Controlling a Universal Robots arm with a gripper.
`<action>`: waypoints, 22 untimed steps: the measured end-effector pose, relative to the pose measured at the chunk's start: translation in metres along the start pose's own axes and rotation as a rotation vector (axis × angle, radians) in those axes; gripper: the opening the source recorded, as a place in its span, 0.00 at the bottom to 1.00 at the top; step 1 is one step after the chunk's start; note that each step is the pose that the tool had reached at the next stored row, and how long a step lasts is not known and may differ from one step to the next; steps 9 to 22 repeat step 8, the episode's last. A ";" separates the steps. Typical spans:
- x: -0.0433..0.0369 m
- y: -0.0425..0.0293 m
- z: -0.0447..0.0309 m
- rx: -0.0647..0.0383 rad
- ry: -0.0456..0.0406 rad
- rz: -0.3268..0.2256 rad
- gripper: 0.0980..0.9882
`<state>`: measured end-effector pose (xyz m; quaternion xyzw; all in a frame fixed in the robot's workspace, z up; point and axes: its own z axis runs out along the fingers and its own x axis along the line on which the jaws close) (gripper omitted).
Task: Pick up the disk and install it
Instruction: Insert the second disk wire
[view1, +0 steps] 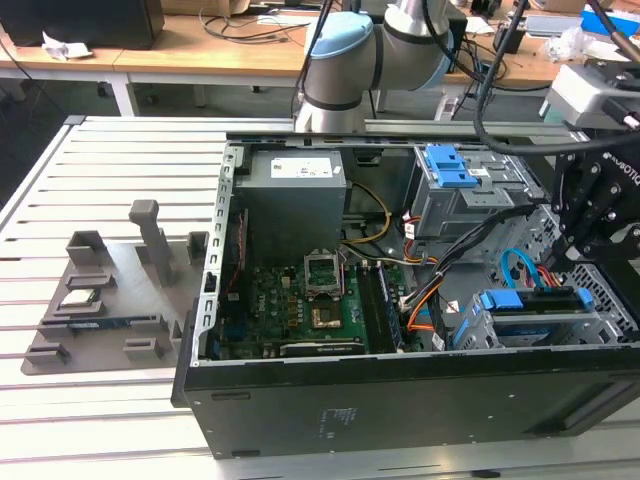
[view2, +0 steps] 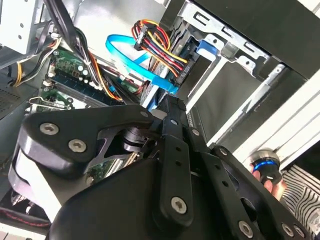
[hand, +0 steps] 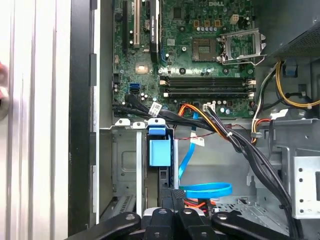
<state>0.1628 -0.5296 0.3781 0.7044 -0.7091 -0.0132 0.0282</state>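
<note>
While the disk (view1: 532, 301) is seated edge-up in the drive bay (view1: 590, 325) at the lower right of the exterior view, the gripper (view1: 565, 252) is held just above its rear end; whether the jaws grip anything cannot be told.

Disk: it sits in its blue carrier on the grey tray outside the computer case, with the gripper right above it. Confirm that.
Not right. The disk in its blue carrier is not on the grey tray. It sits in the metal drive bay inside the computer case, at the exterior view's right. The gripper is indeed right above it, as the exterior view shows.
</note>
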 end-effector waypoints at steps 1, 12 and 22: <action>0.0001 0.0002 -0.0027 0.000 0.0001 0.000 0.01; 0.0002 0.0006 -0.0098 0.000 0.0000 0.000 0.01; 0.0002 0.0006 -0.0098 0.000 0.0000 0.000 0.01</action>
